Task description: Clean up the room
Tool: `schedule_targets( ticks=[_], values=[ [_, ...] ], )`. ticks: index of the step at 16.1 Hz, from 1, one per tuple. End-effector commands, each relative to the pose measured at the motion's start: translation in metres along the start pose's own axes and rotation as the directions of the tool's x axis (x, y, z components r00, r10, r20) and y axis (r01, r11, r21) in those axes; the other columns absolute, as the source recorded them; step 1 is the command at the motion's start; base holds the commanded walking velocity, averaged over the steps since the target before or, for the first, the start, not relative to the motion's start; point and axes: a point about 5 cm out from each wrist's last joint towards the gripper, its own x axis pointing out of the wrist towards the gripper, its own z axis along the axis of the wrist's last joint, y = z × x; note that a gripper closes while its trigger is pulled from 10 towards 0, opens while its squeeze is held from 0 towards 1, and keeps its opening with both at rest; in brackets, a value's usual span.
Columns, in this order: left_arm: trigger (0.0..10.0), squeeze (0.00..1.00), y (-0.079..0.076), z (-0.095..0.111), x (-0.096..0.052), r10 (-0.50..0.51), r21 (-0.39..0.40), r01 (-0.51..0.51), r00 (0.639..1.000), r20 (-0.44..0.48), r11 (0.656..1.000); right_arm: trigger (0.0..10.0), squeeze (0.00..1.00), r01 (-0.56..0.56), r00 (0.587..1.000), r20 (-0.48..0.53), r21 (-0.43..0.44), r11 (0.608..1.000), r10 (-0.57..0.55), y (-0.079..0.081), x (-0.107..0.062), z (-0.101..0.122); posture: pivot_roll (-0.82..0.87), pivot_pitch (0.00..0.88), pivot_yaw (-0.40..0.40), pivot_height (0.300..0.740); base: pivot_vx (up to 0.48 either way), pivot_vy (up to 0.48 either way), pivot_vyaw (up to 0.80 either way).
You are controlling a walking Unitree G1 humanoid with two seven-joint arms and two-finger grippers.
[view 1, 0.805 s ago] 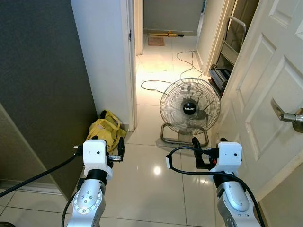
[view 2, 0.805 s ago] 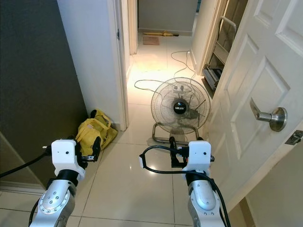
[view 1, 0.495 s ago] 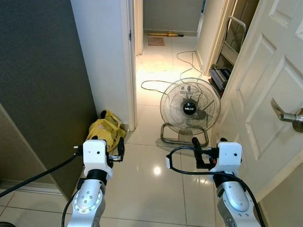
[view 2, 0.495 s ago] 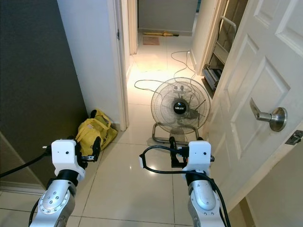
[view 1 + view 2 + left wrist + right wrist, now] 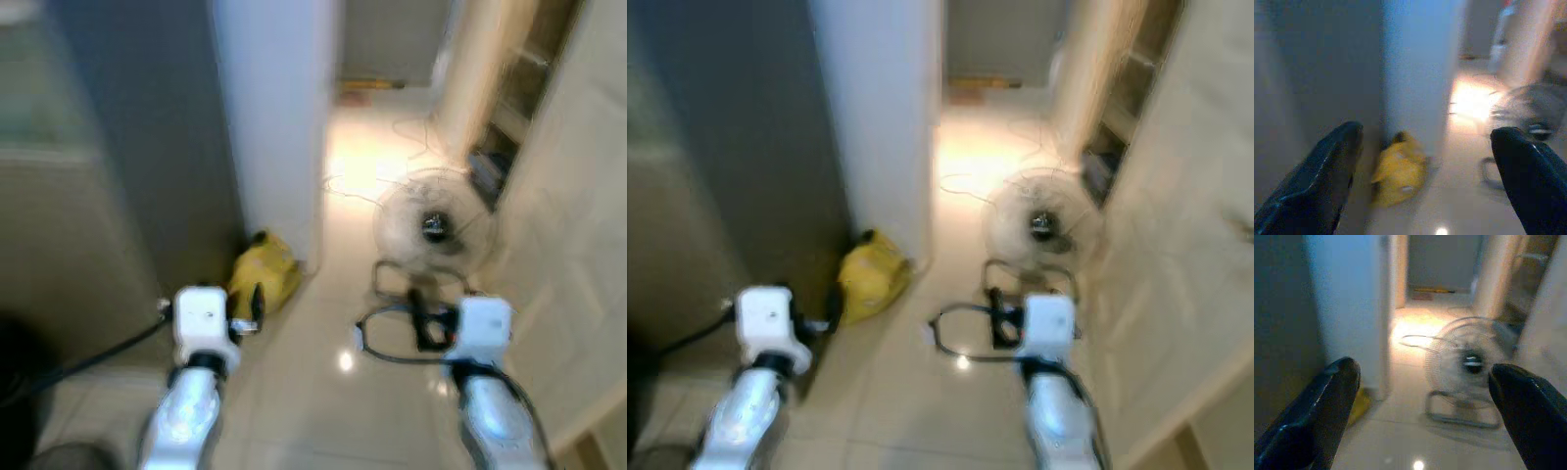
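Black fingers of the left gripper (image 5: 1425,176) stand wide apart with nothing between them, and the right gripper (image 5: 1420,416) is spread just as wide and empty; both are held up over the pale tiled floor (image 5: 323,411). A yellow bag (image 5: 263,279) lies at the foot of the white wall corner (image 5: 274,127), with a floor fan (image 5: 431,230) farther along to the right. Compared with a moment ago the whole view has swung and gone blurred, so the door on the right is hard to make out.
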Motion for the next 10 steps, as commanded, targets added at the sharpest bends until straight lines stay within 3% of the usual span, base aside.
schedule_targets(
  ticks=[1, 2, 3, 5, 6, 8, 10],
  values=[
    [10.0, 0.0, -0.055, -0.021, 0.06, -0.426, 0.071, 0.441, 0.89, -0.165, 0.895, 10.0, 0.0, 0.197, 0.959, -0.208, -0.006, 0.98, -0.194, -0.034, 0.015, -0.047, -0.02, 0.0, -0.002, 0.74, 0.0, 0.0, 0.66],
    [10.0, 0.0, -0.05, -0.028, 0.057, -0.377, 0.044, 0.392, 0.906, -0.195, 0.919, 10.0, 0.0, 0.192, 0.964, -0.198, 0.068, 0.979, -0.175, -0.033, 0.016, -0.046, -0.02, 0.0, 0.006, 0.74, 0.0, 0.0, 0.66],
    [10.0, 0.0, -0.048, -0.037, 0.05, -0.364, 0.062, 0.386, 0.904, -0.226, 0.921, 10.0, 0.0, 0.19, 0.965, -0.193, 0.046, 0.981, -0.178, -0.034, 0.017, -0.046, -0.02, 0.0, 0.011, 0.74, 0.0, 0.0, 0.66],
    [10.0, 0.0, -0.047, -0.035, 0.051, -0.345, 0.064, 0.366, 0.912, -0.221, 0.928, 10.0, 0.0, 0.182, 0.968, -0.191, 0.075, 0.98, -0.165, -0.032, 0.018, -0.046, -0.02, 0.0, 0.02, 0.74, 0.0, 0.0, 0.66],
    [10.0, 0.0, -0.046, -0.027, 0.053, -0.33, 0.07, 0.347, 0.927, -0.181, 0.935, 10.0, 0.0, 0.153, 0.976, -0.178, 0.129, 0.98, -0.129, -0.028, 0.019, -0.045, -0.02, 0.0, 0.039, 0.74, 0.0, -0.48, 0.66],
    [10.0, 0.0, -0.043, -0.029, 0.053, -0.327, 0.082, 0.347, 0.925, -0.193, 0.934, 10.0, 0.0, 0.159, 0.973, -0.186, 0.098, 0.982, -0.138, -0.027, 0.018, -0.047, -0.02, 0.0, 0.049, 0.74, 0.0, -0.48, 0.66],
    [10.0, 0.0, -0.028, -0.032, 0.047, -0.286, 0.12, 0.314, 0.936, -0.205, 0.942, 10.0, 0.0, 0.131, 0.969, -0.218, 0.044, 0.99, -0.118, -0.024, 0.009, -0.056, -0.03, 0.0, 0.04, 0.74, 0.0, -0.48, 0.63]
  ],
)
